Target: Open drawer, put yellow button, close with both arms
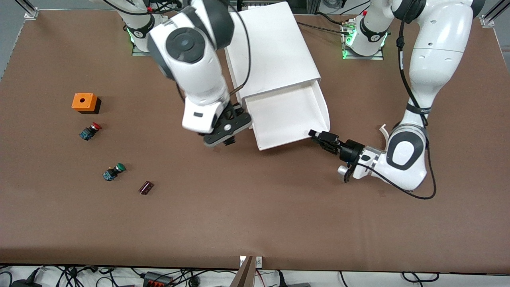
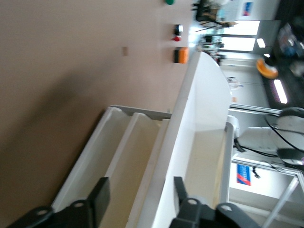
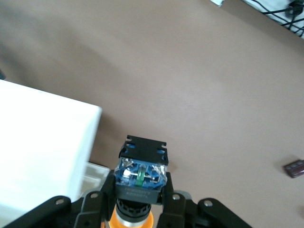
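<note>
Gripping yellow button [image 3: 137,187] (wrist-only sight)

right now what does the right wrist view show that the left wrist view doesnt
Only the right wrist view shows the yellow button gripped in the right pincer, its blue and black body up, and a small dark red part on the table.

Only the left wrist view shows the inside of the pulled-out drawer, the left pincer open astride its front wall, the orange box and the red-capped switch.

Both show the white cabinet and the brown table.
</note>
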`<state>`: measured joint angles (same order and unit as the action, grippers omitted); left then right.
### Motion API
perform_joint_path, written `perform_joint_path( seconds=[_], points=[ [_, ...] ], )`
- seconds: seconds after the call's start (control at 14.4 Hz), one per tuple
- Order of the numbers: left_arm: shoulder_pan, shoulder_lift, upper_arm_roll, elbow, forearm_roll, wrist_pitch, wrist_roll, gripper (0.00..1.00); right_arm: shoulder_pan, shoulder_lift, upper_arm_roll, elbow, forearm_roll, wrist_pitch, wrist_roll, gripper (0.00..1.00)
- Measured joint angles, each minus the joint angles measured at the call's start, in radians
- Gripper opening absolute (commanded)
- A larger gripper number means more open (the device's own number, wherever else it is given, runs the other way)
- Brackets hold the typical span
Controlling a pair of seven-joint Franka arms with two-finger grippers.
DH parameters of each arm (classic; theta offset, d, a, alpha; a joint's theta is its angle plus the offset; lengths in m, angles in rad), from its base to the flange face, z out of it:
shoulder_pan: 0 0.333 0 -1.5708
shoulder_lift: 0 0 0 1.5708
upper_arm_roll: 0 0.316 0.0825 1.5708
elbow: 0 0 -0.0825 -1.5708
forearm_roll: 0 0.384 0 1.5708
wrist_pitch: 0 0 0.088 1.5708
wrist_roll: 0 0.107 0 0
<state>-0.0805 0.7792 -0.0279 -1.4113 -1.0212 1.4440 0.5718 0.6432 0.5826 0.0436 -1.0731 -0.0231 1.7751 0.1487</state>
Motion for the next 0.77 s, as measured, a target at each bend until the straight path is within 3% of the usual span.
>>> perform_joint_path(
  seconds=[0.42, 0.77],
  points=[
    [0.003, -0.045, 0.003, 0.162, 0.320, -0.001, -0.209, 1.00, 0.148, 0.026, 0.000, 0.008, 0.000, 0.031, 0.221, 0.00],
    [-0.022, -0.094, -0.005, 0.226, 0.695, -0.001, -0.250, 1.00, 0.218, 0.075, 0.000, 0.012, 0.000, 0.066, 0.323, 0.00]
  ],
)
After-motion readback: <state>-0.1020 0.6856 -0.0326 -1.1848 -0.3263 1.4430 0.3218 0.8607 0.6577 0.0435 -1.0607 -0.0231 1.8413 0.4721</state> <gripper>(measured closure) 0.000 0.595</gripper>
